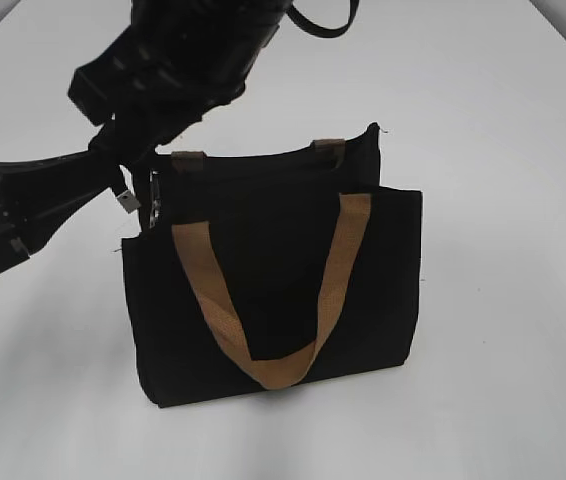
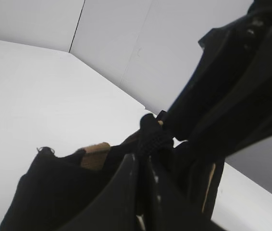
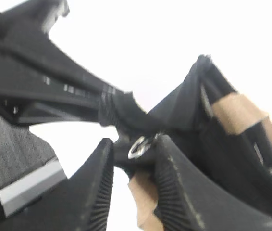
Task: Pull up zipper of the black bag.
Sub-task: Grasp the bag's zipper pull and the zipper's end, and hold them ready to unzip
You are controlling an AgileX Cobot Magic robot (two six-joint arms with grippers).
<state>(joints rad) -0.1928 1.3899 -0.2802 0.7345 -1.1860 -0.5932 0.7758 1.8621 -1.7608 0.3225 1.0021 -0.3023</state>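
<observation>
The black bag [image 1: 273, 290] stands upright on the white table, with one tan handle hanging down its front. My left gripper [image 1: 151, 200] is shut on the bag's top left corner; the left wrist view shows its jaws [image 2: 143, 163] pinched on black fabric. My right arm reaches across from the top to that same corner [image 1: 135, 150]. In the right wrist view my right gripper [image 3: 135, 143] is open, its ribbed fingers either side of the silvery zipper [image 3: 138, 147], which lies close to the right finger. The left gripper's fingers [image 3: 114, 108] hold the fabric just above the zipper.
The white table [image 1: 503, 150] surrounds the bag. A tan strap tab [image 2: 95, 155] sits on the bag's top edge. Another tan tab sits on the back edge of the bag's mouth, which gapes open. Both arms crowd the bag's left end.
</observation>
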